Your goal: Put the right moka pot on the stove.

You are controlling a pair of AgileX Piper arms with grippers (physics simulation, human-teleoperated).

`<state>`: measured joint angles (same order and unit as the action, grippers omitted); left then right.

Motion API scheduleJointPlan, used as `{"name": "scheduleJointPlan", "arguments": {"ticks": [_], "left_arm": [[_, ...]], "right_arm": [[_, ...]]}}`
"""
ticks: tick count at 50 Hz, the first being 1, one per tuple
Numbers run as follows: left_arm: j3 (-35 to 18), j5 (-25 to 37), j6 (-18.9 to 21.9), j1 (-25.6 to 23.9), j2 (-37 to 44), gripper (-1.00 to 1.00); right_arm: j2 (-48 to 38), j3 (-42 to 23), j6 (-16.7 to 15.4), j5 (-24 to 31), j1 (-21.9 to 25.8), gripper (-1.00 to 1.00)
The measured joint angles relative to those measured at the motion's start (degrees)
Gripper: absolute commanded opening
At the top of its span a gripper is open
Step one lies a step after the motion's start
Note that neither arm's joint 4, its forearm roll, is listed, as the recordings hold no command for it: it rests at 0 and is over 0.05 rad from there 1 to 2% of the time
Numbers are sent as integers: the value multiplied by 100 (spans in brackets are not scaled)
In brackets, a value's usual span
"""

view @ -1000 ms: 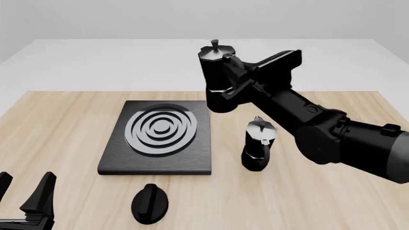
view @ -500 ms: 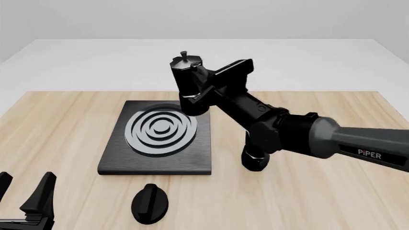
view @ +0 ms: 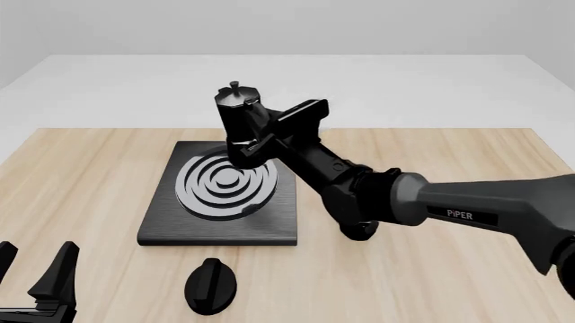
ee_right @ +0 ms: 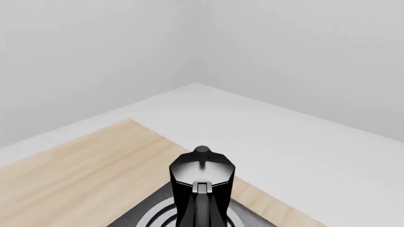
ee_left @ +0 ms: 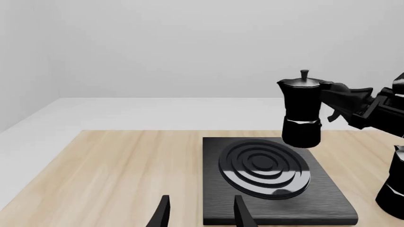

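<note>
Left wrist view: the right moka pot hangs upright at center right, knob up, handle toward the right gripper clamping it, above the stove far edge.

Front view: the pot sits upper center over the burner rings; the left gripper, lower left, stands spread open.

Right wrist view: the pot's lid shows at bottom center, bare tabletop to its left.

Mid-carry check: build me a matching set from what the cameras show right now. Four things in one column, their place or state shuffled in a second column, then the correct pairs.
Things
1. right moka pot
2. stove
3. round knob
4. left gripper

Place or state
A. flat on the wood table, burner rings bare
B. open, low at the table's near-left corner, holding nothing
C. held in the air by the right gripper, over the stove's far edge
D. on the table in front of the stove's near edge

Pairs: 1-C, 2-A, 3-D, 4-B
</note>
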<state>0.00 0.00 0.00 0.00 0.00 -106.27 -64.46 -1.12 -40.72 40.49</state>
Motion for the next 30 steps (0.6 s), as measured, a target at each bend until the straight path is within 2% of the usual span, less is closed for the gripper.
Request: {"name": "scheduleJointPlan", "arguments": {"ticks": [30], "left_arm": [[0,0,0,0,0,100]], "right_arm": [[-670,252,46,-1349,353,-100]]}}
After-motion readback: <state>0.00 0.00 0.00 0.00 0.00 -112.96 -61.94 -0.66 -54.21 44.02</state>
